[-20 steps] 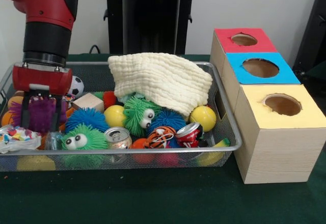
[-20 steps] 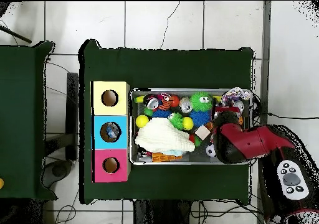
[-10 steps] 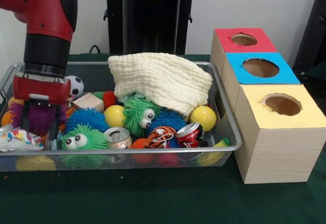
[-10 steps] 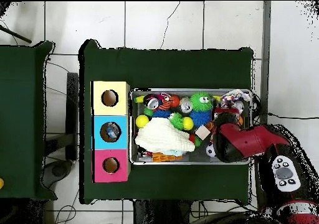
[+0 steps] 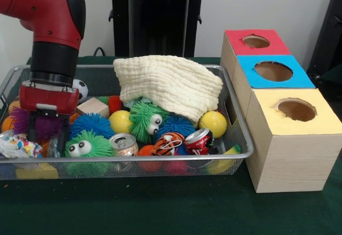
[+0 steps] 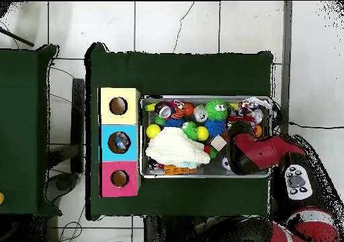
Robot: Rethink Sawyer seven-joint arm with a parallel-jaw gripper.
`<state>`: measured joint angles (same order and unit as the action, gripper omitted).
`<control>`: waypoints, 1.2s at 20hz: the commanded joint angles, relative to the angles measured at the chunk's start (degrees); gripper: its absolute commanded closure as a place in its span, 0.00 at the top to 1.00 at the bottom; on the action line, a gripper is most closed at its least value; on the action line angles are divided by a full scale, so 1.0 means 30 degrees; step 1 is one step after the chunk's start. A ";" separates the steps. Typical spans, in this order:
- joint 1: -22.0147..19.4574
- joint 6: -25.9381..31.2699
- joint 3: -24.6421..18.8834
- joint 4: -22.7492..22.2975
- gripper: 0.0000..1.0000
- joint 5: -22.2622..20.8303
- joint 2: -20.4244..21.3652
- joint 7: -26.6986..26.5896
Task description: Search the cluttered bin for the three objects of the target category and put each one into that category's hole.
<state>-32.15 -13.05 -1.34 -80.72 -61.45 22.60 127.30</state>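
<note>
The silver wire-mesh bin [image 5: 238, 152] is full of toys. My gripper [image 5: 47, 139] reaches down into its left end in the front view. Its fingers [image 5: 30, 131] stand apart on either side of a purple fuzzy ball [image 5: 45, 125], open. A green fuzzy toy with eyes [image 5: 85, 147] and a blue fuzzy ball [image 5: 91, 124] lie just right of it. Three boxes with holes stand beside the bin: red [image 5: 256, 42], blue [image 5: 273, 70], yellow [image 5: 295, 109]. In the overhead view the red arm [image 6: 259, 152] covers the gripper at the right end of the bin [image 6: 205, 175].
A cream cloth [image 5: 168, 85] covers the back middle of the bin. Two yellow balls [image 5: 213, 123], two drink cans [image 5: 124, 144], a tiger toy [image 5: 168, 143], a wooden block [image 5: 92, 107], a soccer ball [image 5: 81, 89] and a crinkly wrapper [image 5: 16, 145] lie around.
My gripper has dropped lower into the bin in the front view, so its fingers reach further down beside the purple fuzzy ball. Finger spacing is unchanged.
</note>
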 commanded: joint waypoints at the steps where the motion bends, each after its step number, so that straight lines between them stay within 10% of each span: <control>1: 0.0459 -0.1389 0.0724 0.0481 1.00 0.1240 -0.2097 0.0428; 16: 0.0279 -0.3621 0.0413 0.0601 1.00 0.2129 -0.3867 0.0865; 17: 0.0081 -0.3777 0.0118 0.0499 0.00 0.1718 -0.3766 0.1211; 24: 0.0075 -0.3963 0.0152 0.0450 0.00 0.1740 -0.3706 0.1154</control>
<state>-31.57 -23.25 1.48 -78.89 -55.93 16.77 127.30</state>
